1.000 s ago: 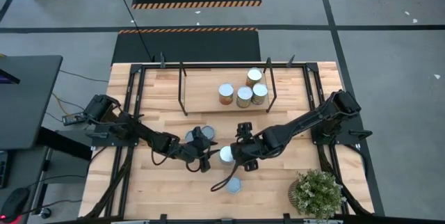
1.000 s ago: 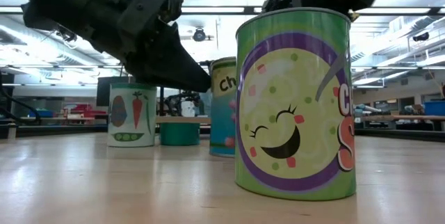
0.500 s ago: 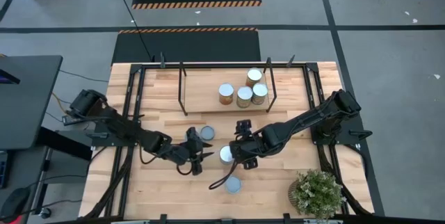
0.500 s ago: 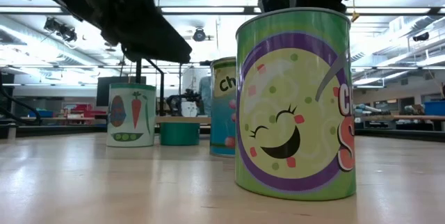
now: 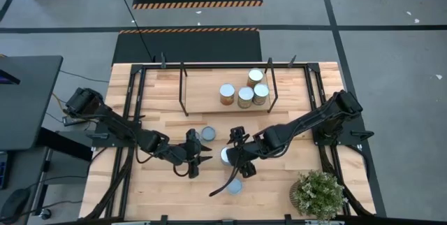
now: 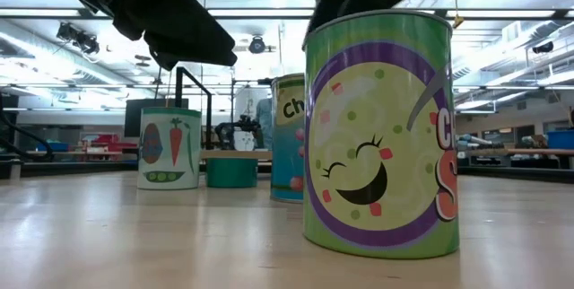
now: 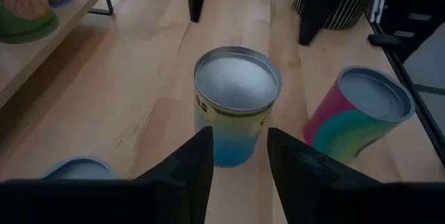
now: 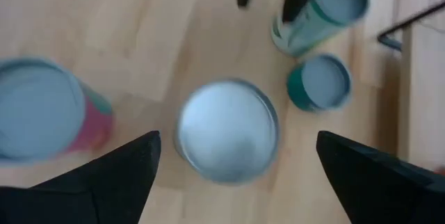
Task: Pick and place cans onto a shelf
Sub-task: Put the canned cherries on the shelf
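Right gripper (image 8: 229,175) jaws spread wide, empty, poised directly above silver-topped can (image 8: 227,130). Left gripper (image 7: 236,168) partly open, empty, yellow-blue can (image 7: 236,102) just ahead.

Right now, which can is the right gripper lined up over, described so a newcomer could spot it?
Start at the potted plant in the table's near right corner and look left. Below the shelf, the open right gripper hovers over a silver-topped can. It stands mid-table, between the can near the shelf and the one nearest the front edge.
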You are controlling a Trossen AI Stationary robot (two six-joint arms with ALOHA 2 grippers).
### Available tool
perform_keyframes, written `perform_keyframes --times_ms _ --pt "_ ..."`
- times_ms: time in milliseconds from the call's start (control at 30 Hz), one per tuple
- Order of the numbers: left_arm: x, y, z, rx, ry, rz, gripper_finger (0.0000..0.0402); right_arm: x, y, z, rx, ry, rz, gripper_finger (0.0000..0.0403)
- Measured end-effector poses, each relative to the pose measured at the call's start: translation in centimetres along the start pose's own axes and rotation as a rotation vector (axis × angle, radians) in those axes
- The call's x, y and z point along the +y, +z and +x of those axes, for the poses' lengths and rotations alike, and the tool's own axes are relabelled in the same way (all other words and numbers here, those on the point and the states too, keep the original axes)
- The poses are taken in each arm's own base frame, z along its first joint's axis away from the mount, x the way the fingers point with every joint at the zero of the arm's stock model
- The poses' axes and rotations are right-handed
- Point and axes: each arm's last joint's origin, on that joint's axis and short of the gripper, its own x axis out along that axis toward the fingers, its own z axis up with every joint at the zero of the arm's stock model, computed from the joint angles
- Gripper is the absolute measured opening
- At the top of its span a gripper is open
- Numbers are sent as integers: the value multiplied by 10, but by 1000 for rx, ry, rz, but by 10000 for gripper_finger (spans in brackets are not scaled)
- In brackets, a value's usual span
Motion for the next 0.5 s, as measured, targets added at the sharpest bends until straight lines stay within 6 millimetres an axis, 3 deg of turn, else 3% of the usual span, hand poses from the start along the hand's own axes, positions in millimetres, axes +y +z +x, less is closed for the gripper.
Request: perform_keyframes --times_ms 500 --pt "0 1 -1 -1 -1 -1 142 4 -11 24 -122 -21 79 400"
